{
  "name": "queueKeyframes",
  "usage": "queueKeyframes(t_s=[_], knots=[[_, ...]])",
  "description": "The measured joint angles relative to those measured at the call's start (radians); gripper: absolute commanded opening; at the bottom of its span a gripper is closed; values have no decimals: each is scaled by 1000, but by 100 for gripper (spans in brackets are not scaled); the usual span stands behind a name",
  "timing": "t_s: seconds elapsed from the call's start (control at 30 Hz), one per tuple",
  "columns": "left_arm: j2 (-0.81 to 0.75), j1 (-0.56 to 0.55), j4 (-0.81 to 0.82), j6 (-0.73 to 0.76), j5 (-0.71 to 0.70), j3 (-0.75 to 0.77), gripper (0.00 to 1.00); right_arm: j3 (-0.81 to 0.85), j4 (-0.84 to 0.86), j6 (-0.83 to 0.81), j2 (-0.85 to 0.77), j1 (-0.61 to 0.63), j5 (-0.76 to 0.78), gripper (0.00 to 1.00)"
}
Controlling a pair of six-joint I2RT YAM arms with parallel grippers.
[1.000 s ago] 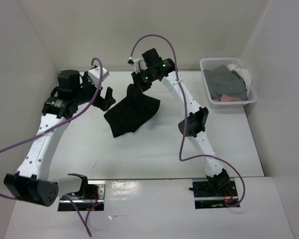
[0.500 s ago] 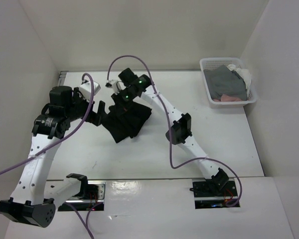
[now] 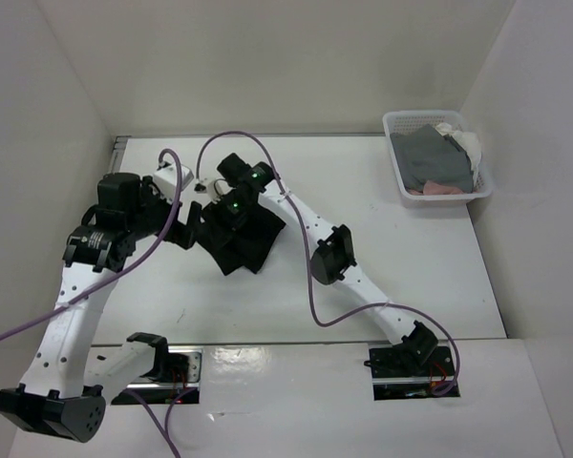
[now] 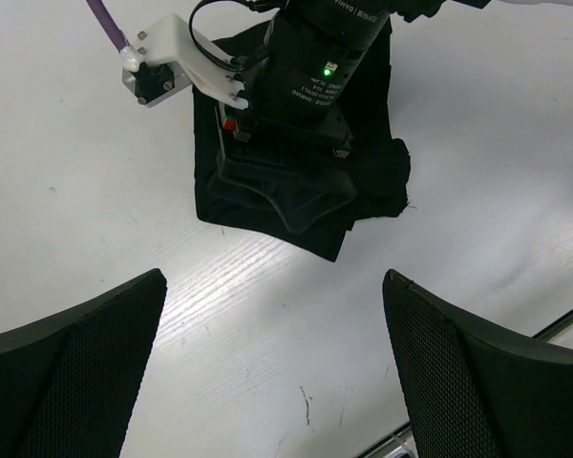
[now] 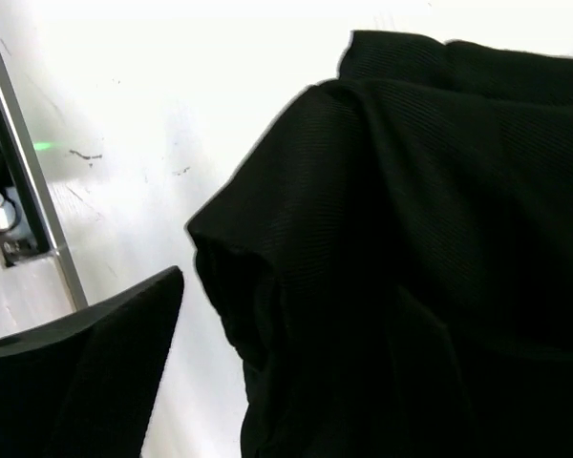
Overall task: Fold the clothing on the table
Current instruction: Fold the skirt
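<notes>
The clothing [image 3: 256, 240], a black skirt, lies bunched into a compact folded heap on the white table [image 3: 411, 258], left of centre. My right gripper [image 3: 222, 214] is low over the heap's left part, open, with the fabric [image 5: 411, 191] lying loose under and between its jaws. One finger [image 5: 86, 372] shows apart from the cloth; the other is lost against the black. My left gripper [image 3: 193, 225] hovers just left of the skirt [image 4: 363, 181], wide open and empty [image 4: 275, 286] over bare tabletop.
A white mesh basket [image 3: 437, 162] with grey, white and pink cloths stands at the back right. White walls close in the left, back and right sides. A metal rail [image 5: 29, 172] runs along the table edge. Purple cables loop over both arms.
My right gripper carried the skirt's edge down and to the left over the rest of the fabric, then opened and let it go. The left gripper shifted slightly to the left and toward the front.
</notes>
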Motion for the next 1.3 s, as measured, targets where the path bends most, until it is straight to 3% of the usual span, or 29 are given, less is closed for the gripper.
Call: queueKeyframes(t_s=[0.2,0.47,0.7,0.9,1.0,1.13,1.2,1.3], knots=[[-37,7,-3,0,-27,-16,100,-13,-3,-5,-33,36,15,98],[-161,18,-6,-1,-95,-16,100,-216,6,-5,-254,127,156,98],[-282,19,-13,-2,-134,-73,100,-570,67,-3,-541,175,417,98],[-296,36,-28,-5,-169,-115,100,-976,215,6,-940,134,732,98],[-290,44,-23,-7,-193,-115,100,-1141,290,23,-1143,-52,703,98],[-262,46,32,-32,-249,-127,100,-1360,476,55,-1369,-607,556,98],[-229,47,69,-51,-288,-142,100,-1542,592,68,-1477,-845,555,98],[-166,57,113,-77,-328,-172,100,-1872,694,76,-1700,-985,541,98]])
